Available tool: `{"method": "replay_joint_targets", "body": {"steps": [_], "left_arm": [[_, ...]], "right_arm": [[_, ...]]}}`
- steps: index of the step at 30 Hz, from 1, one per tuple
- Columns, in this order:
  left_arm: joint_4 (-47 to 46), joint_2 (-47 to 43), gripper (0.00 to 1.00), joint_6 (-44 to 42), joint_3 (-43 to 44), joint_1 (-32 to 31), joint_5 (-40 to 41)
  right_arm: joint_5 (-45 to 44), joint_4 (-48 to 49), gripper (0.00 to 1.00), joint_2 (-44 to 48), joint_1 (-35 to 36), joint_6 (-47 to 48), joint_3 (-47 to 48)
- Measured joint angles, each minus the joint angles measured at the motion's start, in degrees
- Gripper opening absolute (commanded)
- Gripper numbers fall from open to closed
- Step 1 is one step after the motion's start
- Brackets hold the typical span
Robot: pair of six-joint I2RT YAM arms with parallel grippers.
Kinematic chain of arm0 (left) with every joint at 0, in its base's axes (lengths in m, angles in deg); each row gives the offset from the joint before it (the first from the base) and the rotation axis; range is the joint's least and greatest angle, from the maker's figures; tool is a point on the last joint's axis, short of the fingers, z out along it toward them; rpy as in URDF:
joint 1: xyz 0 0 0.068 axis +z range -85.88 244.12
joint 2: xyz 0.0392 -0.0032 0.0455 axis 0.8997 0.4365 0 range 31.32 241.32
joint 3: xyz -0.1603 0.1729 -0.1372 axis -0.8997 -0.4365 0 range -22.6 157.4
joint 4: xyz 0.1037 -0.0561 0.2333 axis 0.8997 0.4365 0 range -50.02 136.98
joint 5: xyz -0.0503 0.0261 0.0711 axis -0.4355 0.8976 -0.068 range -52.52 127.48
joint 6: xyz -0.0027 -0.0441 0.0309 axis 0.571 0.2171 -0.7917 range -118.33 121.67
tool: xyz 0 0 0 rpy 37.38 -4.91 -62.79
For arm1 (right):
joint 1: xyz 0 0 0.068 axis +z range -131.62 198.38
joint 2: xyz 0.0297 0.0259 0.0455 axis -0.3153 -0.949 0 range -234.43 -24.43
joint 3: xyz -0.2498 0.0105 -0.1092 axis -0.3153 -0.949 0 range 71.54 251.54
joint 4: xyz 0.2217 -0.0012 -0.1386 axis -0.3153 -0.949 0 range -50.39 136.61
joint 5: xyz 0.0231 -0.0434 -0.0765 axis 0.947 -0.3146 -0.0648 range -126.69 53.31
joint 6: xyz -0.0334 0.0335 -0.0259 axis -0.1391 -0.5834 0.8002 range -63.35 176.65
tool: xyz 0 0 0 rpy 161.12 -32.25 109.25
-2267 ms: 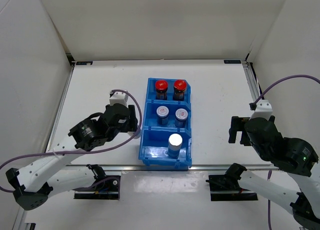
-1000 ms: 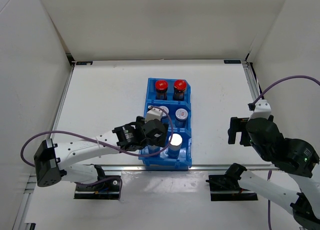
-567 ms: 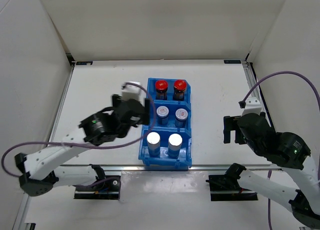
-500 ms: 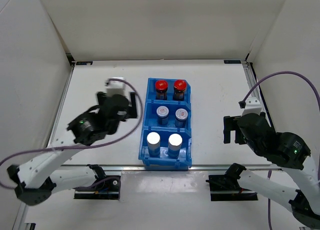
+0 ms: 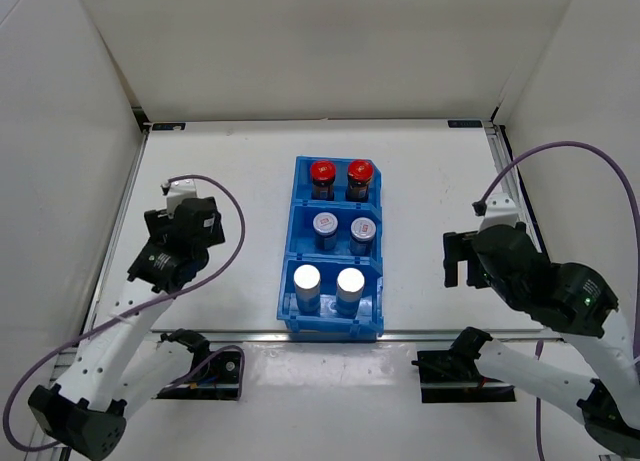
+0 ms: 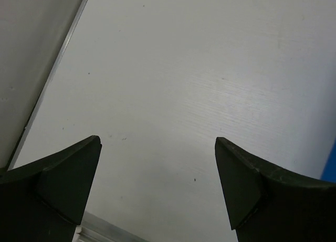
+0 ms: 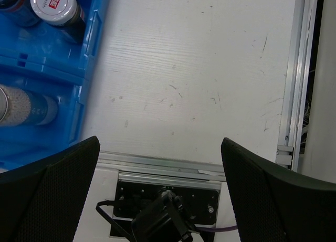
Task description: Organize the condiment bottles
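1. Left gripper point(image 6: 157, 141): fingers released and spread wide, nothing between them. Only bare table point(image 6: 184, 69) shows in the gap.
2. Right gripper point(image 7: 160, 141): also released, wide and empty, with table under the gap.
3. Bin point(image 5: 290, 316) sits between the two grippers, well apart from both. On the right wrist view it lies out past the left finger.
4. All six bottles stand upright in the bin, two to a compartment.
5. Farthest from the fingers: red-cap pair point(image 5: 322, 171). Middle: marked-cap pair point(image 5: 326, 223). Nearest: plain silver pair point(image 5: 307, 277).
6. No finger touches any bottle.
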Motion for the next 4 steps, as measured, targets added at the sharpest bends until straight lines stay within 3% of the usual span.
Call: {"method": "replay_joint_targets", "body": {"steps": [4], "left_arm": [[-3.7, -2.7, 1.00, -0.6, -0.3, 1.5, -2.1]], "right_arm": [[0.3, 0.0, 0.99, -0.3, 0.0, 0.2, 0.0]]}}
